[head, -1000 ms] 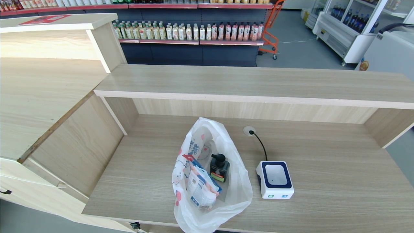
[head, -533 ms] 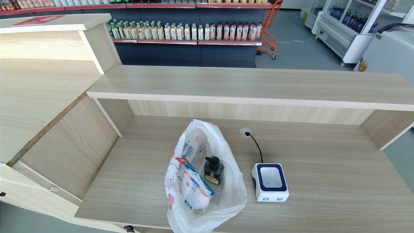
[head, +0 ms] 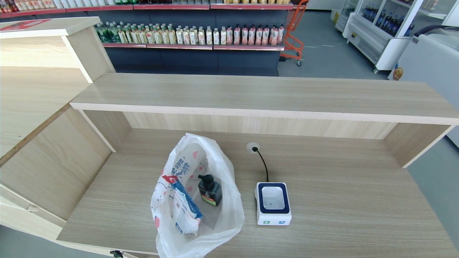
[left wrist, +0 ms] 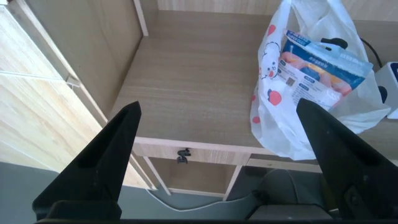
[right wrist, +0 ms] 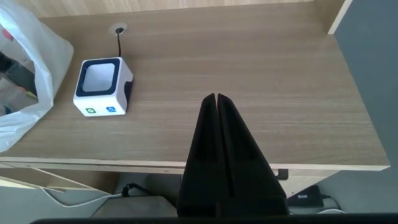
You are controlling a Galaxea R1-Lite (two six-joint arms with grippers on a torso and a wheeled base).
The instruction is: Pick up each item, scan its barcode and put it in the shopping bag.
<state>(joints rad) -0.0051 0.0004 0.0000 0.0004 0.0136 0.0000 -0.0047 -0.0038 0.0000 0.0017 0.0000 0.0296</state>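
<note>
A white plastic shopping bag point(head: 195, 200) stands open on the wooden counter point(head: 340, 200), holding a blue-and-white snack packet point(head: 183, 211) and a dark pump bottle point(head: 209, 190). To its right sits the white barcode scanner point(head: 273, 202) with a blue-rimmed window and a black cable. In the left wrist view my left gripper point(left wrist: 217, 134) hangs open before the counter's front edge, with the bag point(left wrist: 311, 81) off to one side. My right gripper point(right wrist: 216, 99) is shut with nothing in it, above the counter's front edge, apart from the scanner point(right wrist: 102, 86).
A raised wooden ledge point(head: 258, 95) runs along the back of the counter, with side walls at both ends. Behind it are shelves of bottles point(head: 186, 36), an orange cart point(head: 292, 32) and coolers point(head: 380, 28). Bare counter lies right of the scanner.
The whole head view has shifted, so the bag and scanner appear further left; the camera moved. The bag, its contents and the scanner have kept their places on the counter.
</note>
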